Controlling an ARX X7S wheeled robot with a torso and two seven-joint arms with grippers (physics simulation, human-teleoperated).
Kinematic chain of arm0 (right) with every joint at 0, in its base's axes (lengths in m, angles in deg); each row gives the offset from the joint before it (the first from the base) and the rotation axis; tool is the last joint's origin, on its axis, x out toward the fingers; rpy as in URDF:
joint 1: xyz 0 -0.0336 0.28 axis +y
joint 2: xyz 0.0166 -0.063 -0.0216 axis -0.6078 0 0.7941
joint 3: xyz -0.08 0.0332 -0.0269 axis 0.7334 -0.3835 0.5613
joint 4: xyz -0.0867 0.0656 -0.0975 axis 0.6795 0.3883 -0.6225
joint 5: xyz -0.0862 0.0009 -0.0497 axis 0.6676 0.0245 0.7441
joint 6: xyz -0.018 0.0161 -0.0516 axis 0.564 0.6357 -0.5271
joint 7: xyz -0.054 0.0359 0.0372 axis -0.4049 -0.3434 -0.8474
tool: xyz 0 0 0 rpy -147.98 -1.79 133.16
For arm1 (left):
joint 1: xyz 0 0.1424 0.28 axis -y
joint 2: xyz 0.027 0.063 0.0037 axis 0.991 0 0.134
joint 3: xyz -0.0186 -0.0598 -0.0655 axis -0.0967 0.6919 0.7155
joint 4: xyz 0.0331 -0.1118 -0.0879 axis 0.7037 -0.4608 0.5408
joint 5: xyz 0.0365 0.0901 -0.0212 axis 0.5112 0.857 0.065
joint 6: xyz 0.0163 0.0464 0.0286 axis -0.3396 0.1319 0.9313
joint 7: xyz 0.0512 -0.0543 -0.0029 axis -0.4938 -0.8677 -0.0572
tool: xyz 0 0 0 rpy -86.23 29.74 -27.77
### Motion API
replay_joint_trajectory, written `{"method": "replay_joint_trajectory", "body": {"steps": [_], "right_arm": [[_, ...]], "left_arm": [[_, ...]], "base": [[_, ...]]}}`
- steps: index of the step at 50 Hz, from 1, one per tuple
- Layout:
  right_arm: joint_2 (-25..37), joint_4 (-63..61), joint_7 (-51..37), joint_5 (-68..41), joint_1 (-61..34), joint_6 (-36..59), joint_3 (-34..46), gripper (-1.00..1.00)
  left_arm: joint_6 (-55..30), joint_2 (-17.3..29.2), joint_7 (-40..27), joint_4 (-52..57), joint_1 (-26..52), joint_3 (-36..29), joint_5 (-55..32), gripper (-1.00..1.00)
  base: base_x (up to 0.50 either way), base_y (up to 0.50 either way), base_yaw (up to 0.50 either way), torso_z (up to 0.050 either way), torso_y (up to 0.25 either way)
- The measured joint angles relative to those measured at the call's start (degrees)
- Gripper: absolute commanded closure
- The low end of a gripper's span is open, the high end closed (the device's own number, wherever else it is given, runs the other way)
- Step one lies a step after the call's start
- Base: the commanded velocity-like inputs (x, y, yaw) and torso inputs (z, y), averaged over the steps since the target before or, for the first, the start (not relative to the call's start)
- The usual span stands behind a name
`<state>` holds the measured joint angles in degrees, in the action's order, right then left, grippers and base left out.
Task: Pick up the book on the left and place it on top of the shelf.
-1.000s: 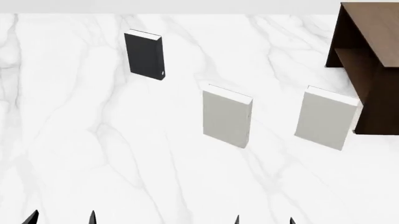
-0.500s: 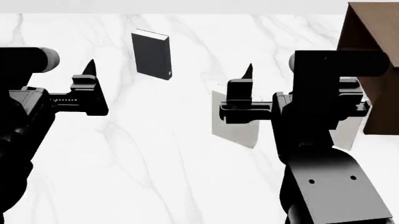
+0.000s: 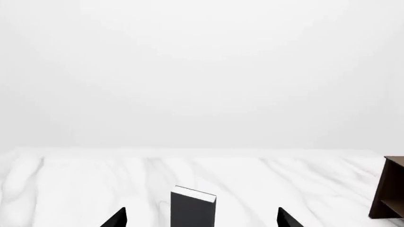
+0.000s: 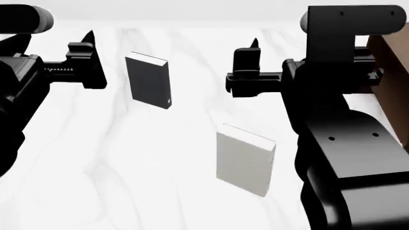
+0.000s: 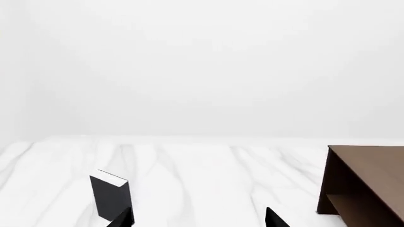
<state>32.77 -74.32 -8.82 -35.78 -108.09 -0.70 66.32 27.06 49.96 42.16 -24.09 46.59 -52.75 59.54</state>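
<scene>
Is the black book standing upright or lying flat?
Upright. The black book stands on its bottom edge on the marble surface, white page edges on top.

I get bright, even, flat light and sharp renders in all three views. The white marble table (image 4: 160, 158) shows barely any shadows and no glare, and the glossy black arms (image 4: 348, 143) read as near-silhouettes with faint sheen.

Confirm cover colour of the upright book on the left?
Black cover, white page edges on the book; a tiny white mark sits low on its spine. Head view shows it best.
</scene>
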Motion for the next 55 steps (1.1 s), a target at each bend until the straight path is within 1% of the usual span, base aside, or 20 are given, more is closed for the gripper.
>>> {"method": "replay_joint_trajectory", "body": {"steps": [55], "right_arm": [[1.56,1.68,1.34,-2.51,-1.42,1.39,1.02,-1.00]], "left_arm": [[2.43,1.92,-1.52,-2.80,1.80,-1.97,-1.30,-1.00]], "base": [[0.50,0.00,0.00,0.000,0.002]]}}
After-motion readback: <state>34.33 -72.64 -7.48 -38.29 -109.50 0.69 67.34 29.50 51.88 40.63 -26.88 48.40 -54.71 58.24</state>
